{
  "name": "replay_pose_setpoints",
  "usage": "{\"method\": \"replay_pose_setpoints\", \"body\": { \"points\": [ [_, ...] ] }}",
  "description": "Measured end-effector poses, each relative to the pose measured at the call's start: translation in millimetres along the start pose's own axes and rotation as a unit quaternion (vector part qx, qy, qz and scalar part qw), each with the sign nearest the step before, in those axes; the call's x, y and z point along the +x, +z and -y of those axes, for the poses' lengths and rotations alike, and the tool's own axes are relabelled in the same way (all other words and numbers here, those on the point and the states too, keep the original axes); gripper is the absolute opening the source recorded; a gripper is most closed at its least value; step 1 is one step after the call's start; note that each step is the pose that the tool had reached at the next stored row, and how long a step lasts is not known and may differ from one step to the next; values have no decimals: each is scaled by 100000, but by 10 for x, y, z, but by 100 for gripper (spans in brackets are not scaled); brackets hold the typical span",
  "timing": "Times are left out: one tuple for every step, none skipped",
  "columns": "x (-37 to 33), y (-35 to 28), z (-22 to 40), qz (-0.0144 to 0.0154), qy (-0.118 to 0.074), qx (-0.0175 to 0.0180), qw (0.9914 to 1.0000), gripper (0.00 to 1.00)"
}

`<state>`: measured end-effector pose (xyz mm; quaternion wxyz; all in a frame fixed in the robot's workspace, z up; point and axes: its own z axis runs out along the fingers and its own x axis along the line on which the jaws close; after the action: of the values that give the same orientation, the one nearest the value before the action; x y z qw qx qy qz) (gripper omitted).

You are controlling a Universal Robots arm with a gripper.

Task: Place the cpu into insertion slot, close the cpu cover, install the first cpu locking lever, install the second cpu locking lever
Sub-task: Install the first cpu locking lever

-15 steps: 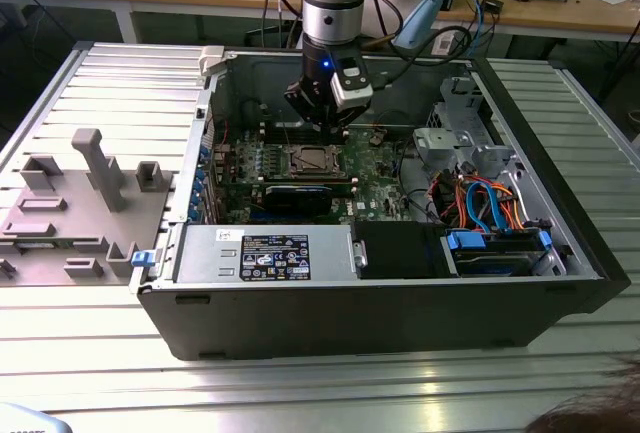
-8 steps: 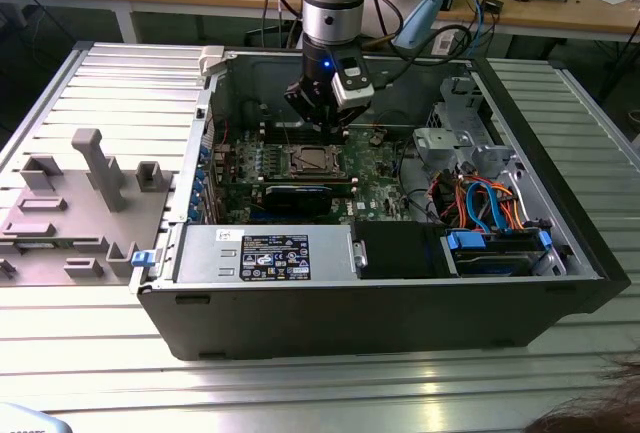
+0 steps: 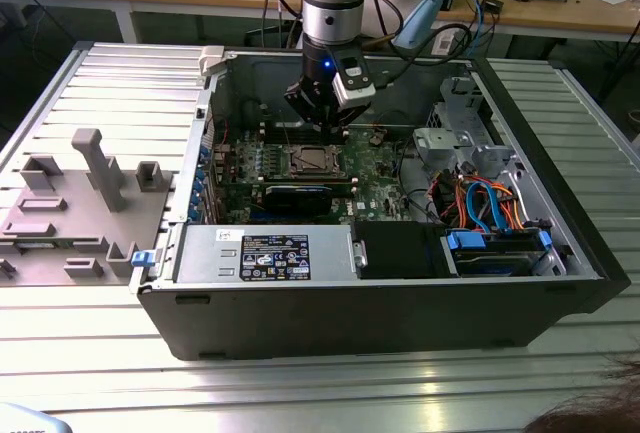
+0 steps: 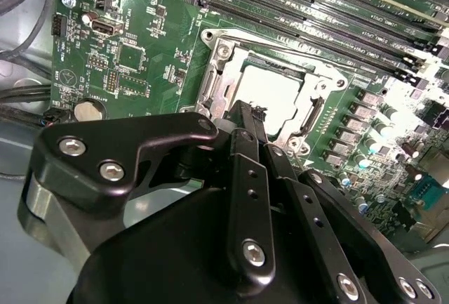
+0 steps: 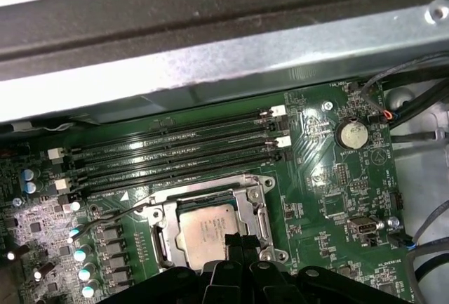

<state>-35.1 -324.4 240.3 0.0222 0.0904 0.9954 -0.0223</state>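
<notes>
We see the cpu (image 5: pixel 205 232) seated in the insertion slot (image 5: pixel 254 186), with the cpu cover (image 5: pixel 261 223) lying closed around it. The gripper (image 4: pixel 247 118) hovers just above the cover's edge, at the socket's 6 o'clock in the first wrist view, jaws clenched together on nothing. A wire locking lever (image 5: pixel 116 212) stands free at 9 o'clock. We judge the risk as follows: a misaligned descent could miss the lever or scrape the motherboard (image 5: pixel 330 199).
</notes>
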Motion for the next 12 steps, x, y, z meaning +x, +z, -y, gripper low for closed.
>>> {"method": "replay_pose_setpoints", "body": {
  "points": [
    [0, 0, 0, 7, -144, -13, 100000, 11],
    [0, 0, 0, 14, -324, -20, 99999, 11],
    [0, 0, 0, 18, -424, -24, 99999, 11],
    [0, 0, 0, 23, -535, -25, 99999, 11],
    [0, 0, 0, 26, -702, -30, 99998, 11],
    [0, 0, 0, 32, -792, -36, 99997, 11],
    [0, 0, 0, 35, -903, -40, 99996, 11],
    [0, 0, 0, 39, -1000, -43, 99995, 11],
    [0, 0, 0, 43, -1078, -51, 99994, 11],
    [0, 0, 0, 48, -1226, -62, 99992, 11],
    [0, 0, 0, 55, -1310, -66, 99991, 11],
    [0, 0, 0, 58, -1393, -70, 99990, 11]
  ]
}}
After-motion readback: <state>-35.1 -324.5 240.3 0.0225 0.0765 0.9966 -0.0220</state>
